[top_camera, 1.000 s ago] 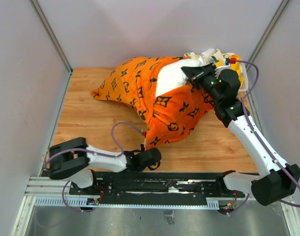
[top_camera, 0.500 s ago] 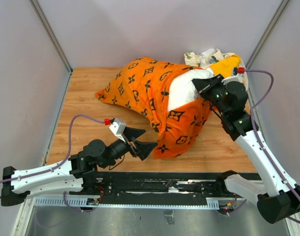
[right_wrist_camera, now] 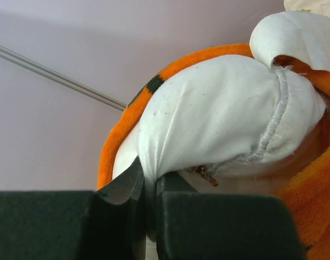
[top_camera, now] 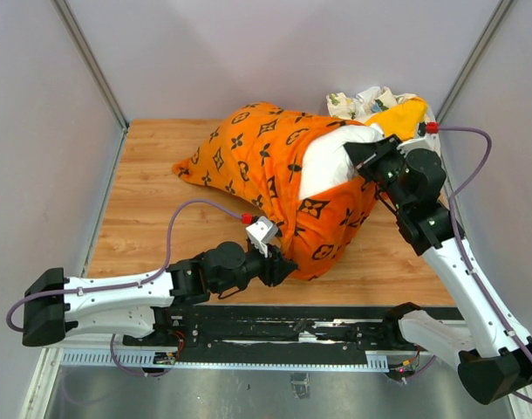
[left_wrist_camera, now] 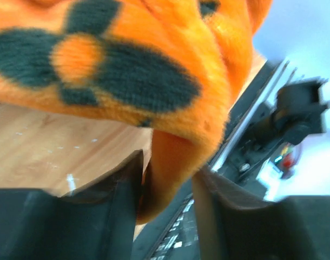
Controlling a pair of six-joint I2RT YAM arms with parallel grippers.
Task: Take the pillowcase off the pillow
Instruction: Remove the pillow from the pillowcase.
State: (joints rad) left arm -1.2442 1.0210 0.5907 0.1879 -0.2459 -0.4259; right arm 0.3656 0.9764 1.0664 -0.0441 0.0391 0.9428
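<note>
Top view: the pillowcase, bright orange fleece with black flower, star and circle motifs, lies bunched across the middle and back of the wooden table. Its closed end points back-left and its open mouth faces right. The pillow, plain white and plump, bulges out of that mouth, with most of it inside the case. The right gripper is at the exposed white end. The left gripper is at the near hem of the case. 2 other cloths sit in the back right corner, a white floral cloth and a yellow cloth.

Left wrist view: a thick fuzzy orange hem of the pillowcase, with a big black flower print, hangs well above the table. A fold of it drops between the 2 fingers of the left gripper. The fingers stand apart on either side of the fold. Cannot tell if they press it or only straddle it.

Right wrist view: the right gripper has its jaws together, clamped on a pinch of the white pillow. The seam is visible and the fabric is pulled taut. The orange rim of the pillowcase wraps behind and beside it.
</note>
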